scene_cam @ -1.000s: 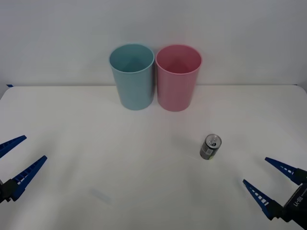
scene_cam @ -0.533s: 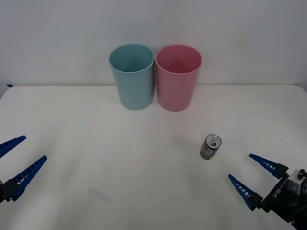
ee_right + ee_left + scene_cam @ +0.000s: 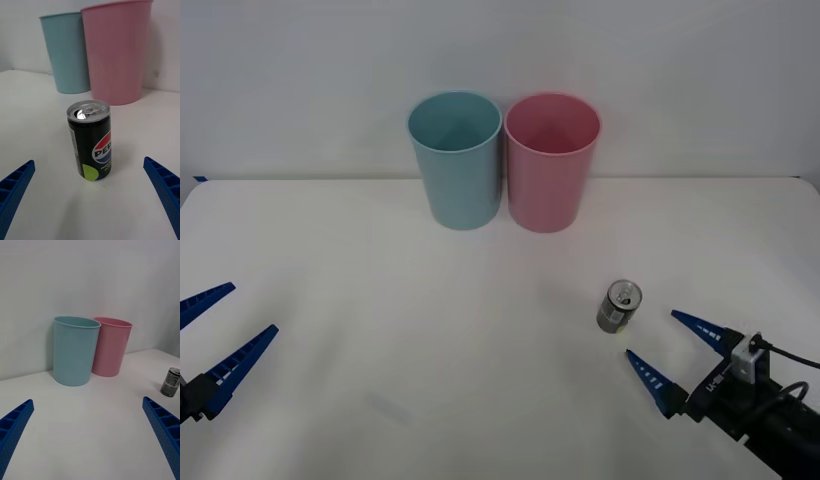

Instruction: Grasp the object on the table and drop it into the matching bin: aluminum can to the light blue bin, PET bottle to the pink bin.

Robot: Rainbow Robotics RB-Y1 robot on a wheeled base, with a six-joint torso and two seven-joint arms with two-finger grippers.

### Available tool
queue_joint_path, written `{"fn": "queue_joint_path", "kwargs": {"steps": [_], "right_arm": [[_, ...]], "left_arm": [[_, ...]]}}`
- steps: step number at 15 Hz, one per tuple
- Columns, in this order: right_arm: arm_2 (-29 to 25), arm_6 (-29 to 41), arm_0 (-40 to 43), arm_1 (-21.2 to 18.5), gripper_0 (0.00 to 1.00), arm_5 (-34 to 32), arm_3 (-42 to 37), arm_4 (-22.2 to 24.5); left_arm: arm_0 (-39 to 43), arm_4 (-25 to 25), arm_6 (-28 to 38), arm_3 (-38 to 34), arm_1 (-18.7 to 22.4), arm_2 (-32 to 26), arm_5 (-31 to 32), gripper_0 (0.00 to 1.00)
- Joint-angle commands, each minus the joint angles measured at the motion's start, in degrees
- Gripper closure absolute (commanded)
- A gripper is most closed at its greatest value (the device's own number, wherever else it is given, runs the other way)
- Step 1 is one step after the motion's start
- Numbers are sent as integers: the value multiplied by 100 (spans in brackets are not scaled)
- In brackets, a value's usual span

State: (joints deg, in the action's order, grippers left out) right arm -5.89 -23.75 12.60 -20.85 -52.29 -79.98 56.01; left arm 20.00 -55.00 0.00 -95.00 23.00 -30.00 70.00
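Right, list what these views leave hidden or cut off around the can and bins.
- Aluminum can: its far side faces away from the right wrist view; its label is too small to read in the front view.
- Light blue bin and pink bin: their floors are hidden by their own walls in the front view.
- Left gripper: cut off by the front view's edge.

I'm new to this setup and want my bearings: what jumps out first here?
Two tall bins stand side by side at the table's far edge, the light blue bin left of the pink bin. Nearer, an upright aluminum can sits just ahead of the open right gripper; the left gripper waits open at the left edge.
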Motion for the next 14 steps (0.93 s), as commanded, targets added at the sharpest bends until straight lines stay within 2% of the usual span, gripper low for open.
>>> {"fn": "queue_joint_path", "kwargs": {"steps": [1,4,14], "right_arm": [[9,-59,-223,142,0,114,184,156],[9,-182,-601,318,0,105,624,253],[159,-437,-1286,670,0,377,1257,394]], "left_arm": [[0,0,0,0,0,0,0,0],[0,0,0,0,0,0,0,0],[0,0,0,0,0,0,0,0]]}}
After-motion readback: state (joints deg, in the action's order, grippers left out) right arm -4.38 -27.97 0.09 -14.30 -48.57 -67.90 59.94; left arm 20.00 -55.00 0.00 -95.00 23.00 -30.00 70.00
